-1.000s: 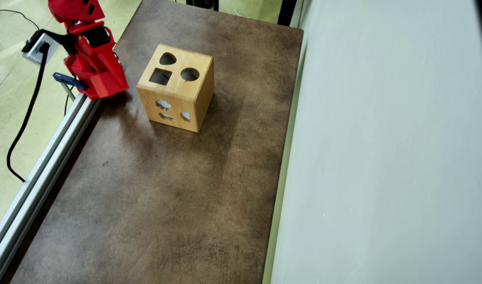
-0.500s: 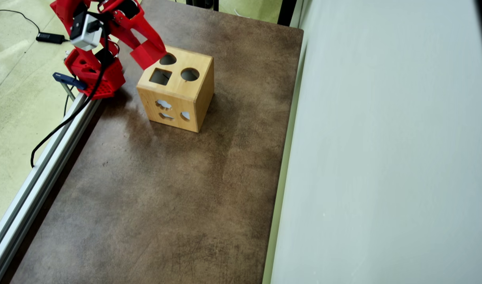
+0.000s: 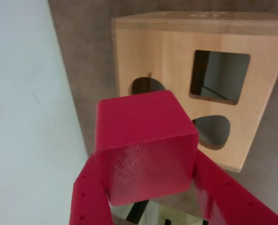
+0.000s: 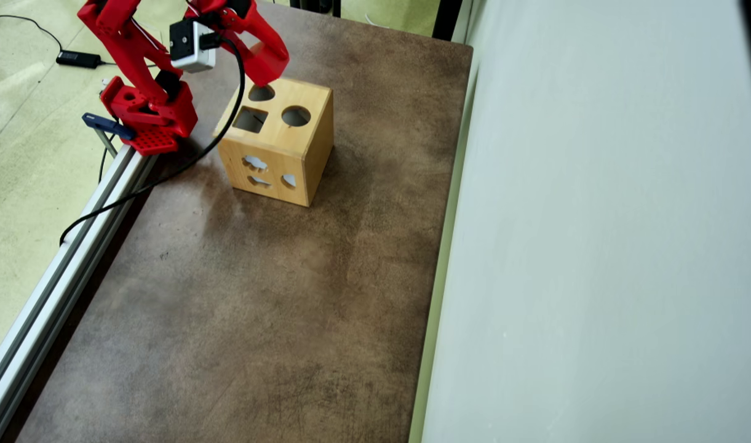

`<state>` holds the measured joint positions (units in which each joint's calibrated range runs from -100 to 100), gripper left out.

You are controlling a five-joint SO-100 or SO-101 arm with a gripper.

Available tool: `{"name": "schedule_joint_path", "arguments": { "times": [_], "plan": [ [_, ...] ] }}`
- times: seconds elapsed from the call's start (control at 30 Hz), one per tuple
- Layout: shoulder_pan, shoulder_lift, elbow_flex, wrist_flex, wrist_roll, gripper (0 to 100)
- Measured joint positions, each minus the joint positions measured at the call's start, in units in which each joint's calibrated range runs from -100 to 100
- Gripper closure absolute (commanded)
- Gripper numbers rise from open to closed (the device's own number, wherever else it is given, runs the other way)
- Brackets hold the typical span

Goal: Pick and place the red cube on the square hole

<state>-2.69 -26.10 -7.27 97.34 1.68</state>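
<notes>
Wrist view shows the red cube (image 3: 146, 147) clamped between the two red fingers (image 3: 89, 197), held in the air above the wooden box (image 3: 143, 61), short of its square hole (image 3: 220, 76)

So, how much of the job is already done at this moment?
Done: the red cube is picked up; the gripper is shut on it, both fingers against its sides. In hand: the cube hangs above the far edge of the wooden box in the overhead view, not over the square hole. Left: move it over that hole, lower and release.
</notes>
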Motion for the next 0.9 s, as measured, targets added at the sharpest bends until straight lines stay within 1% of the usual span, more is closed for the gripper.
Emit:
{"name": "schedule_joint_path", "arguments": {
  "times": [0.3,0.9],
  "plan": [
    [0.0,-0.5,13.7,0.0,0.0,92],
    [0.0,-0.5,17.8,0.0,0.0,92]
  ]
}}
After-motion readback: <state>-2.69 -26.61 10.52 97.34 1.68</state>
